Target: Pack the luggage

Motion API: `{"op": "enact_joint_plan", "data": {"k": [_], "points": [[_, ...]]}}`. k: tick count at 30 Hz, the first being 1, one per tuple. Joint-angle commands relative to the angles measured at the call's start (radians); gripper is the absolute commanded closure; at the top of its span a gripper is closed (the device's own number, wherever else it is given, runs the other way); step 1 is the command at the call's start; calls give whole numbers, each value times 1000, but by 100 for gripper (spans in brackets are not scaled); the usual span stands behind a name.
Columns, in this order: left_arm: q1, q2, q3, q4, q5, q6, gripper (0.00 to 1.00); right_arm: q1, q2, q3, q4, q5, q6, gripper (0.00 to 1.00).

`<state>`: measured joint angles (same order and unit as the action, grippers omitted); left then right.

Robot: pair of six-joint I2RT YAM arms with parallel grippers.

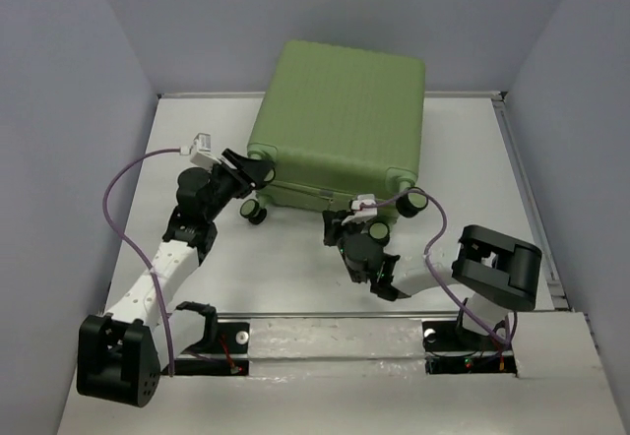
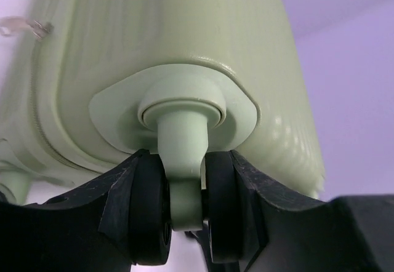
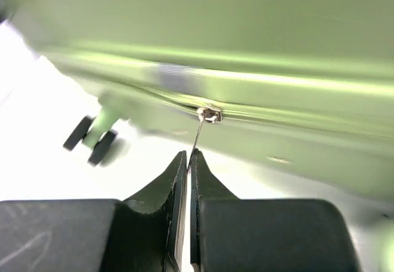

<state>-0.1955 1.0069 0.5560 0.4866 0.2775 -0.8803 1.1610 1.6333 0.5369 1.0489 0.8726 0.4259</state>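
The luggage [image 1: 340, 110] lies closed and flat on the white table [image 1: 295, 278], in the upper middle of the top view, ribbed green shell up, with its wheeled edge facing the bottom of the frame. The left claw [image 1: 246, 169] sits at the lower left corner of the luggage and is clenched on the caster [image 2: 181, 155] there. In the left wrist view the green stem comes down from its round socket at frame centre, and the black fingers [image 2: 117, 216] press in on the twin wheels from both sides at the bottom. The right claw [image 3: 189, 161] is at the near edge of the luggage, right of centre in the top view. Its jaws are pinched together on the thin metal zip pull [image 3: 197, 135]. The pull runs up from the fingertips to the slider [image 3: 209, 114] on the zip seam, which crosses the right wrist view from the middle left to the right edge. That view is blurred, so finer detail of the seam cannot be made out. A second caster [image 3: 92, 140] shows at its middle left, standing on the table. In the top view two more casters [image 1: 415, 200] [image 1: 256, 213] stick out along the same edge of the luggage.
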Motion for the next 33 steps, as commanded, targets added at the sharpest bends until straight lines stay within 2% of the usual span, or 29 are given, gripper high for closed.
{"op": "enact_joint_plan", "data": {"k": [1,3,5,8,11,13,14,17,20,23,24,27,28,31,33], "points": [[-119,-51,59,159,362,-72,94,86,-26,78,-44,-365,-84,93],[-125,-50,48,167,367,-82,94,86,-64,49,-73,-310,-70,93],[-125,-53,32,168,377,-85,94,69,-176,-50,-107,-219,-42,93],[-133,-65,10,167,365,-83,94,57,-304,-106,-188,-208,-15,93],[-153,-54,8,184,356,-94,94,48,-313,-69,-294,-242,-30,93],[-147,-48,21,178,353,-86,94,48,-340,-26,-454,-219,5,93],[-144,-51,36,167,347,-72,94,48,-408,-58,-460,-221,13,93],[-160,-37,53,185,341,-74,94,37,-484,-80,-463,-279,11,93],[-193,-4,51,242,344,-106,94,37,-429,-48,-448,-346,17,93],[-226,35,70,305,356,-152,94,37,-241,14,-287,-483,36,93],[-237,39,94,308,358,-164,94,37,-128,88,-233,-545,37,93],[-257,26,145,310,371,-195,94,74,11,207,-130,-644,16,93],[-255,13,156,307,380,-201,94,84,43,257,-132,-633,10,93],[-254,-43,208,203,373,-160,94,94,-1,236,-182,-587,4,93],[-254,-71,214,150,355,-115,94,94,-120,131,-251,-493,17,93]]}}
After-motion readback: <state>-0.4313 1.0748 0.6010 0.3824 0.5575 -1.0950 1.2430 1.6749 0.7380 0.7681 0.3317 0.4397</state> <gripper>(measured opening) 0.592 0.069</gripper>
